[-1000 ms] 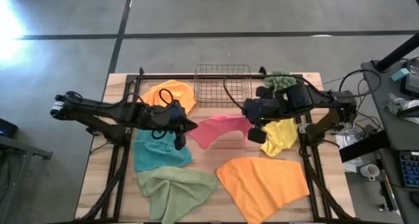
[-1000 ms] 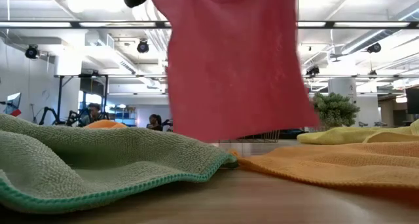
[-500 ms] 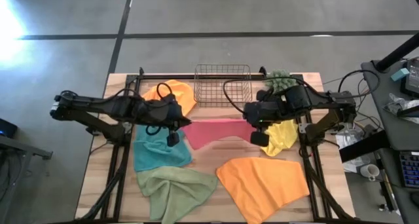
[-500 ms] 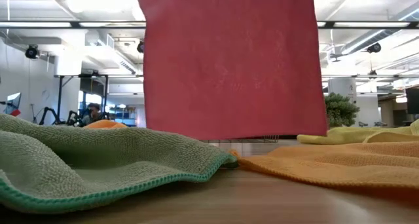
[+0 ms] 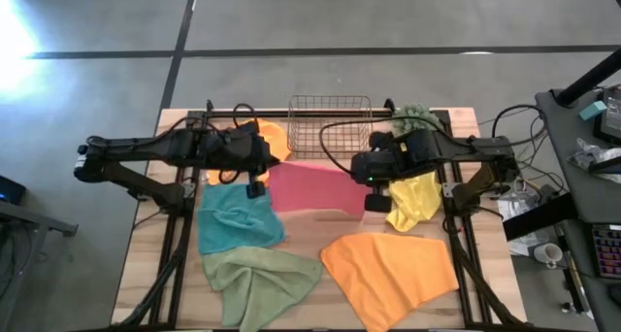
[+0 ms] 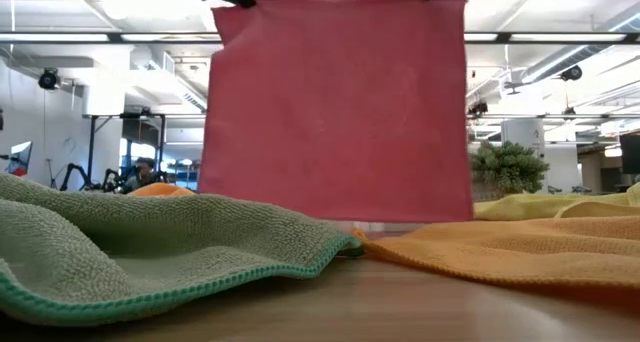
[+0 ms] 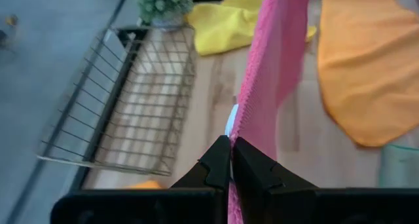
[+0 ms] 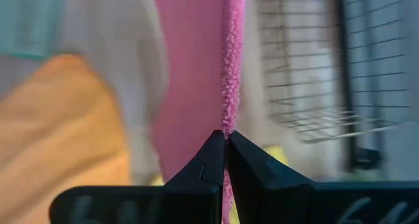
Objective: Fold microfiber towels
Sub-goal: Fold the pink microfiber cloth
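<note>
1. Left gripper [image 5: 260, 171] is pinched shut on one top corner of the pink towel [image 5: 312, 188], left of the frame's centre in the high view; the right gripper [image 5: 370, 176] is clamped on the other top corner, right of centre.
2. The pink towel is held taut between them and hangs as a flat sheet above the worktop [image 5: 301, 233] in the low view, in front of the wire basket [image 5: 329, 124].
3. Both grips should be kept firm and level, so that the top edge is not skewed.
4. The lower edge is best laid first on the bare wood, clear of the teal towel [image 5: 236, 220], the yellow towel [image 5: 415, 200] and the orange towel [image 5: 390, 272].
5. The held edge should then be carried over squarely, so that the corners are matched.
</note>
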